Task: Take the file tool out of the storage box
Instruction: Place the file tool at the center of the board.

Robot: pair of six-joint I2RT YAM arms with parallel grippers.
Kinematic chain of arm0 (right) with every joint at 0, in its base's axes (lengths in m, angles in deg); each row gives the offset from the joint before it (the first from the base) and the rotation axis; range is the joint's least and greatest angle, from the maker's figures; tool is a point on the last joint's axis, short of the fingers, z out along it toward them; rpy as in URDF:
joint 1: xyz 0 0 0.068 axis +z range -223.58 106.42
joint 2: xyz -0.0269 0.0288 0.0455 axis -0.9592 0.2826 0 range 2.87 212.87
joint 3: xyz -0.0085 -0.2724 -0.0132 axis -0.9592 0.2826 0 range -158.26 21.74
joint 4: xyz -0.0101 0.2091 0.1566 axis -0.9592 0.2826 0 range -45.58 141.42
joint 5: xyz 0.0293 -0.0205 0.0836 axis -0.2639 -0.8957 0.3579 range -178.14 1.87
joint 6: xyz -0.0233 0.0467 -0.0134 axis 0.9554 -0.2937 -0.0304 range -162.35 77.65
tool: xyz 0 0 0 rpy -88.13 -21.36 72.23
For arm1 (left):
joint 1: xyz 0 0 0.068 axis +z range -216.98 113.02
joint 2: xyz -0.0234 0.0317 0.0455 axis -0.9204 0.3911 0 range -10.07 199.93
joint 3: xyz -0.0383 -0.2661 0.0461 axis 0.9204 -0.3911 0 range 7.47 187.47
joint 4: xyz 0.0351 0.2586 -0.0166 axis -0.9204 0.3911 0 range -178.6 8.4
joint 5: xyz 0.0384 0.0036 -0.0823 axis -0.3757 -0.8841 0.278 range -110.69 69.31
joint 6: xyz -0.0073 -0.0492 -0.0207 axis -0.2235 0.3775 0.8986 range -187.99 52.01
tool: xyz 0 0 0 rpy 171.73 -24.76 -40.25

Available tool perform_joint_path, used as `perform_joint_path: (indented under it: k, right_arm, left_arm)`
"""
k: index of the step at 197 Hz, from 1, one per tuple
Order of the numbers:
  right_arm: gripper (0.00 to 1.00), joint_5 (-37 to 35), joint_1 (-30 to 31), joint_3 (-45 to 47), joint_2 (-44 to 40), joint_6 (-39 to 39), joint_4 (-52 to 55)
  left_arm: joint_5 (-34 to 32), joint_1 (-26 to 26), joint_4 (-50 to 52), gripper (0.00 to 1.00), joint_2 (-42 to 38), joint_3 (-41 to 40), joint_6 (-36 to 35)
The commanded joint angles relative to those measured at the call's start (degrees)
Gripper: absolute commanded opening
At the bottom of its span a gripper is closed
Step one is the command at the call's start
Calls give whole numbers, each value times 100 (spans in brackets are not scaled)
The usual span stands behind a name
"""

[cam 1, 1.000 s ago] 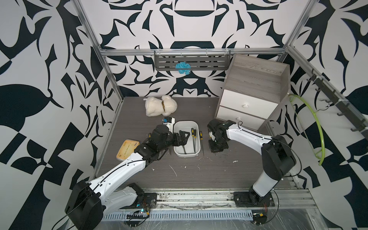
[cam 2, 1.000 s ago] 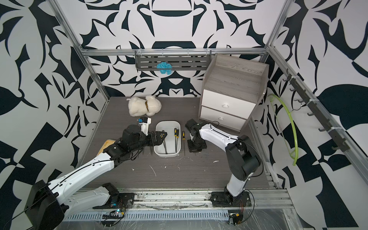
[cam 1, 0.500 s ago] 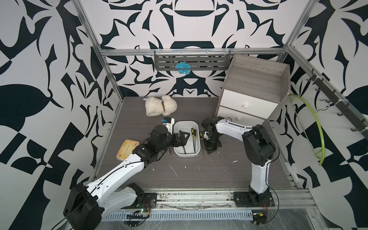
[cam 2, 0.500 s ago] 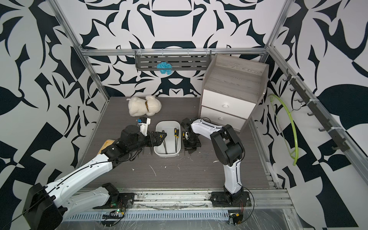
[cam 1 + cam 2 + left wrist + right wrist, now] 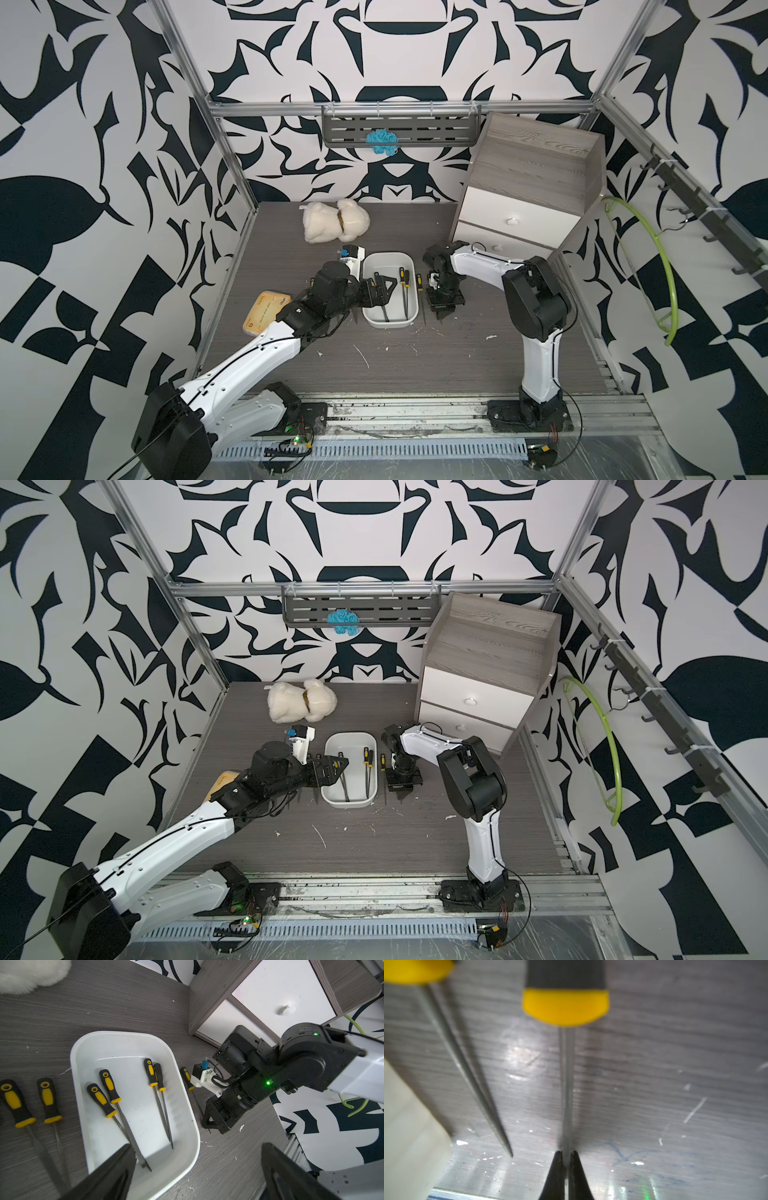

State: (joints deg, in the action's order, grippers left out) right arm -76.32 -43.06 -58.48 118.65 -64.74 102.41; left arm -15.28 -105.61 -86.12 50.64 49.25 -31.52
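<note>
At 9 o'clock of the storage box, several files lie on the surface. The left end effector hangs over the box's 9 o'clock side with its jaws wide and nothing between them. Four files lie inside the white tub.

At the box's 3 o'clock, outside it, a loose file rests on the surface. Just beside it the right end effector is pinched narrow on the thin shaft of the file tool, well down from the handle. Whether the file already touches the surface cannot be told.

The step in hand looks like the set-down. To do it well:
- Bring the shaft down until it lies flat.
- Part the jaws only a little.
- Lift straight up, so the thin metal is not dragged or flicked into the loose file or the box's wall.
- Keep the left arm out of that lane.

The file tool's long axis runs 12 to 6 o'clock in the top views, roughly along the box's long side — handle toward 12, tip toward 6. The top views hide most of it under the right end effector.
</note>
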Motion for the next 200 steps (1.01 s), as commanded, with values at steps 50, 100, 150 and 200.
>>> perform_joint_path:
  k: [50,100,150,200]
  right_arm:
    - [17,-38,-2,-4,-197,-7,49]
    - [23,-148,8,308,-866,-26,-157]
    - [31,-66,-7,1328,-2580,-186,-1648]
    - [30,-212,-12,1930,-3178,-24,-2769]
  left_arm:
    - [57,13,156,99,-36,181,1]
    - [-124,13,680,100,355,495,-99]
    - [-719,-153,1731,90,1878,1534,-429]
    - [-1650,-267,3734,69,3616,3436,-696]
